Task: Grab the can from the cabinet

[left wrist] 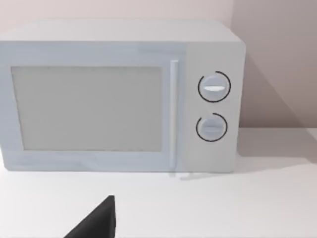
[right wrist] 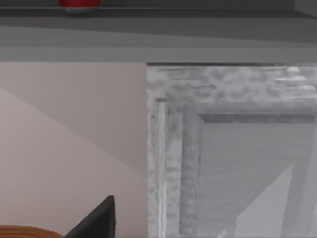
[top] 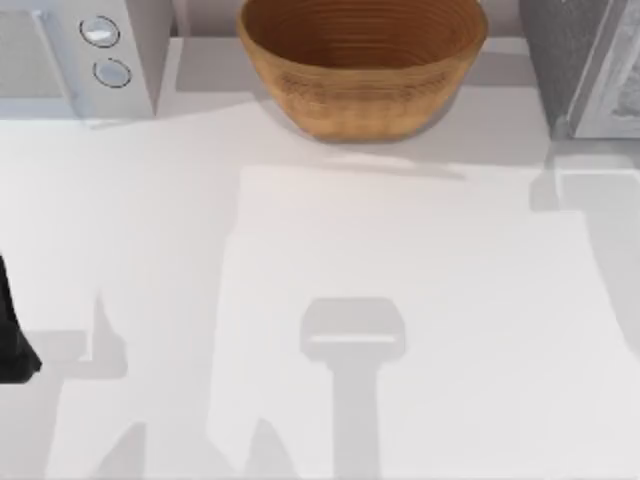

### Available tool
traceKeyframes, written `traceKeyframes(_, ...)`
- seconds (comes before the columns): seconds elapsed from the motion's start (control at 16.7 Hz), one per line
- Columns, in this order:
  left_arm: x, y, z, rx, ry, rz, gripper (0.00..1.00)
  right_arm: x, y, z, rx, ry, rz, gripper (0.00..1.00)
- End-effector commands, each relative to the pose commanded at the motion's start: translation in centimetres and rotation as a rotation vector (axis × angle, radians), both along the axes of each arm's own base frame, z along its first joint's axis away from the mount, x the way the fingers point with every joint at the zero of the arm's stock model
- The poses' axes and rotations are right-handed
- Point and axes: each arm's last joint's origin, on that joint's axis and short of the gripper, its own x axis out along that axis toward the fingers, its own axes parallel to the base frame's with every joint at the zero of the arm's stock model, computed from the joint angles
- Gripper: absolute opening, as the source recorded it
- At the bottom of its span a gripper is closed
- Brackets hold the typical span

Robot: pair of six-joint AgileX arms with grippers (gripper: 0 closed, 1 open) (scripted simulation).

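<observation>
The red can (right wrist: 79, 4) shows as a small red strip resting on a dark ledge high above the table, with its upper part cut off. Below and beside it stands a grey mottled cabinet (right wrist: 233, 148) with a vertical bar handle (right wrist: 160, 163); it is at the table's far right corner (top: 585, 65). A dark part of my right gripper (right wrist: 96, 222) is far below the can and apart from it. My left gripper (top: 10, 340) is parked at the table's left edge, facing the microwave (left wrist: 119, 99).
A big brown woven bowl (top: 362, 62) stands at the back middle, its rim also in the right wrist view (right wrist: 25, 232). The white microwave (top: 80, 55) fills the back left corner. Arm shadows lie across the white tabletop (top: 400, 260).
</observation>
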Motion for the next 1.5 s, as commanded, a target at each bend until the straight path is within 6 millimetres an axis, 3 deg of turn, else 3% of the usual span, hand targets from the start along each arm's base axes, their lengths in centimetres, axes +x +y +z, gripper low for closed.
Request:
traceKeyframes(0.24, 0.0, 0.0, 0.0, 0.000, 0.000, 0.000, 1.00, 4.1, 1.3, 5.7, 0.003, -0.018, 0.000, 1.00)
traceKeyframes(0.54, 0.0, 0.0, 0.0, 0.000, 0.000, 0.000, 1.00, 7.5, 2.6, 8.5, 0.004, -0.022, 0.004, 1.00)
traceKeyframes(1.08, 0.0, 0.0, 0.0, 0.000, 0.000, 0.000, 1.00, 8.6, 3.3, 9.1, 0.008, -0.047, -0.008, 1.00)
traceKeyframes(1.5, 0.0, 0.0, 0.0, 0.000, 0.000, 0.000, 1.00, 16.4, 8.5, 5.9, -0.004, -0.012, -0.002, 1.00)
